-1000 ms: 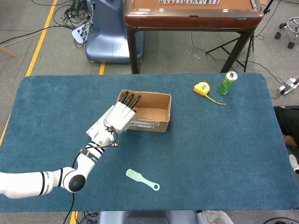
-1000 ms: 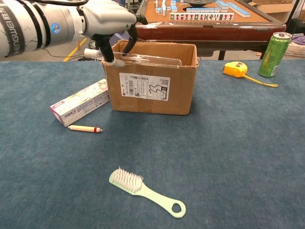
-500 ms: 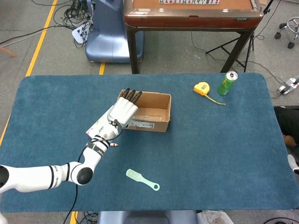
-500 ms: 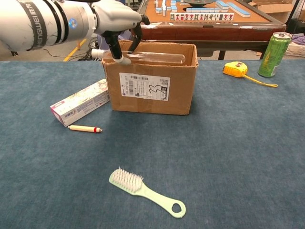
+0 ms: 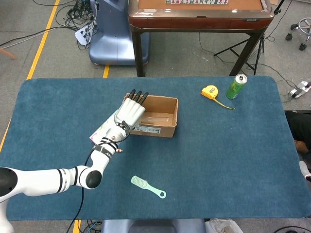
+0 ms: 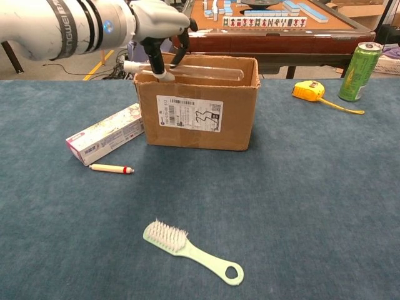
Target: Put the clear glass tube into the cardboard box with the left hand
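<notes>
The left hand (image 6: 156, 25) is over the near-left corner of the open cardboard box (image 6: 199, 103), its fingers (image 6: 154, 61) closed around the left end of the clear glass tube (image 6: 194, 73). The right hand appears in neither view.

The tube lies roughly level, its long axis running left to right along the box's front wall at about rim height. The held end juts just past the left wall; the free end points toward the right wall, near the upper edge of the opening. Whether the tube touches the rim cannot be told.

Judged step: placement, with the tube above or partly within the opening and not yet released. The next move appears to call for shifting the tube rightward so both ends clear the walls, lowering it, then opening the fingers.

Also on the blue table (image 5: 233, 155): toothpaste carton (image 6: 105, 134), small pen (image 6: 111, 168), green brush (image 6: 190, 251), yellow tape measure (image 6: 310, 90), green can (image 6: 357, 72).
</notes>
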{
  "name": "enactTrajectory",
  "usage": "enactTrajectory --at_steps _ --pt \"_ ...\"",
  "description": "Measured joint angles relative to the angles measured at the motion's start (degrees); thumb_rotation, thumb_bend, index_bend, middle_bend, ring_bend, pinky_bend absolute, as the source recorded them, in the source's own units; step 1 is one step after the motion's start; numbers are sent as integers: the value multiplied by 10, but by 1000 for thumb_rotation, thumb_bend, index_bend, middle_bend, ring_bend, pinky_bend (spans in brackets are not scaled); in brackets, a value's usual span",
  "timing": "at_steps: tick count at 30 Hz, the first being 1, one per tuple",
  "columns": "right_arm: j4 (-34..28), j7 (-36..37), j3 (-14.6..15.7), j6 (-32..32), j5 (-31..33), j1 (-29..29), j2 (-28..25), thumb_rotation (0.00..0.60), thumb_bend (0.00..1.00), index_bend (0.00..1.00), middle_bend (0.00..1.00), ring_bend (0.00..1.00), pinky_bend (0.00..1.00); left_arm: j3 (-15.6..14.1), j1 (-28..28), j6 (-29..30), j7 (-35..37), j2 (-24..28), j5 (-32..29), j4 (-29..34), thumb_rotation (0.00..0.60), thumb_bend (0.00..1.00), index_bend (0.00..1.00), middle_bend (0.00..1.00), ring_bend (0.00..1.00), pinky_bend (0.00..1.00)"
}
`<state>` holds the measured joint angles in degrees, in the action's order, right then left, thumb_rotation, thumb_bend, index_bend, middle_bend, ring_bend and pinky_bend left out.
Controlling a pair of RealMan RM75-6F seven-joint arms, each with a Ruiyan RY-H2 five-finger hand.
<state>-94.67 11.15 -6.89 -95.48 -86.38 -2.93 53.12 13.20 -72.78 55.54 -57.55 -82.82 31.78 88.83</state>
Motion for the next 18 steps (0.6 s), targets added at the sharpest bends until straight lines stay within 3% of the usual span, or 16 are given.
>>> enactTrajectory --at_steps 11,18 --pt "-2 0 0 0 -1 0 -1 600 360 559 495 422 510 -10 -19 24 -17 -6 -14 5 600 282 374 0 0 79" --pt "-3 0 1 0 -2 0 -2 600 361 559 495 422 510 -16 -26 34 -24 -7 -22 8 600 281 309 0 0 85"
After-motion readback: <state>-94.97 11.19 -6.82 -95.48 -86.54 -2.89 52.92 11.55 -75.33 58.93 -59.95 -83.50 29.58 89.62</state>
